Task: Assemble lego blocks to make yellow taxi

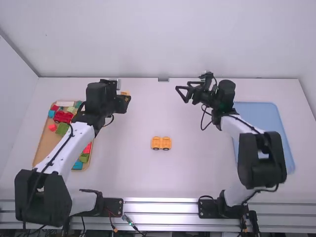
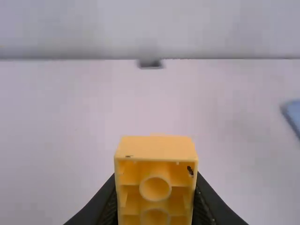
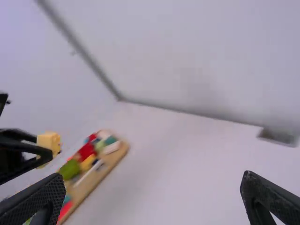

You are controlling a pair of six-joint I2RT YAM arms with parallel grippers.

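White walls (image 1: pixel 163 39) are set behind and beside a white surface (image 1: pixel 128 173), along whose near side a ribbed metal rail (image 1: pixel 160 205) is fixed. A small dark bracket (image 1: pixel 163 79) is seated at the middle of the far edge. At the right, a blue tray (image 1: pixel 264 113) is partly covered from view by the right arm; at the left, a wooden tray (image 1: pixel 45 145) is laid out with red, green, blue, yellow and white blocks. The right gripper (image 1: pixel 181 94) is spread wide, with nothing held, over the far part of the surface. By the left gripper (image 1: pixel 124 102), fingers closed against its sides, a yellow block (image 2: pixel 155 146) is held, its hollow underside exposed. Two yellow-orange blocks (image 1: pixel 156 142) are placed side by side near the surface's middle, between the arms.
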